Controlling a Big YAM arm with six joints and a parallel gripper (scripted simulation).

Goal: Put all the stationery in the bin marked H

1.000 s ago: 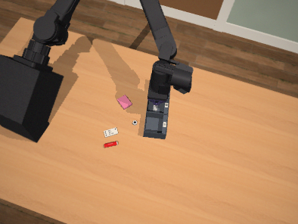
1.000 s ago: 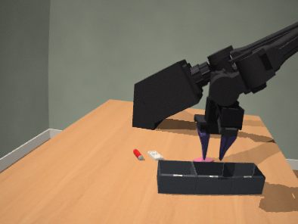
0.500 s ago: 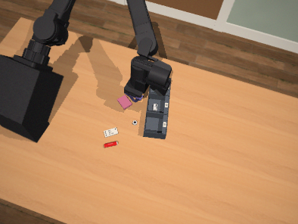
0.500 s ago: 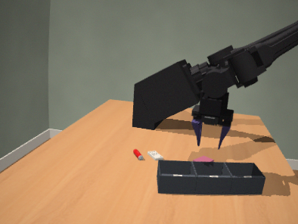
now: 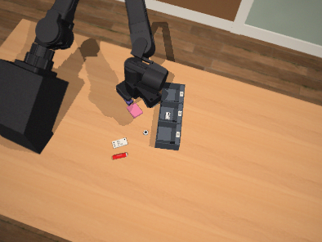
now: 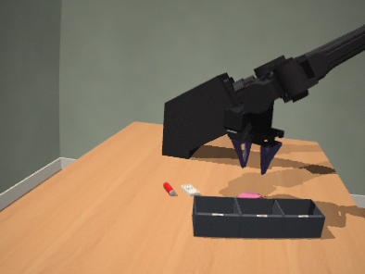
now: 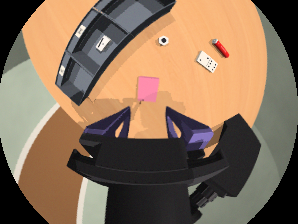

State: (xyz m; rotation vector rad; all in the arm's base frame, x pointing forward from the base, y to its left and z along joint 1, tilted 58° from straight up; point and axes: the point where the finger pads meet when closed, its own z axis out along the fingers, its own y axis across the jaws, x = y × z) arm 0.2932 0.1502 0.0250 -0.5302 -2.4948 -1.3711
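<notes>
Stationery is the target, and the gripper (image 6: 256,159) hangs above the table with its purple fingers parted about halfway and nothing between them. Just ahead of the fingertips in the wrist view, at frame centre, lies the pink eraser (image 7: 147,88), flat on the wood and apart from the fingers. In the top view it sits just below and right of the gripper, a little left of the bin row (image 5: 170,116)

That dark three-compartment bin row stands on the table right of centre in the top view; the labels are too small to read, so which one is H I cannot tell. Something pale lies in the middle compartment. Further down and left: a small white ring-like object (image 5: 145,132), a white domino-like tile (image 5: 119,142) and a red lighter-shaped piece (image 5: 120,155), all well apart from the gripper

To do this well, I'd say: centre the fingers over the eraser, line them across its narrow side, come straight down, close firmly, lift before swinging to the bin

Warm wooden table top (image 5: 245,180), shadows streaking its upper left; big black box on the end of a second arm at far left; wood floor beyond, grey-green walls, pale skirting
</notes>
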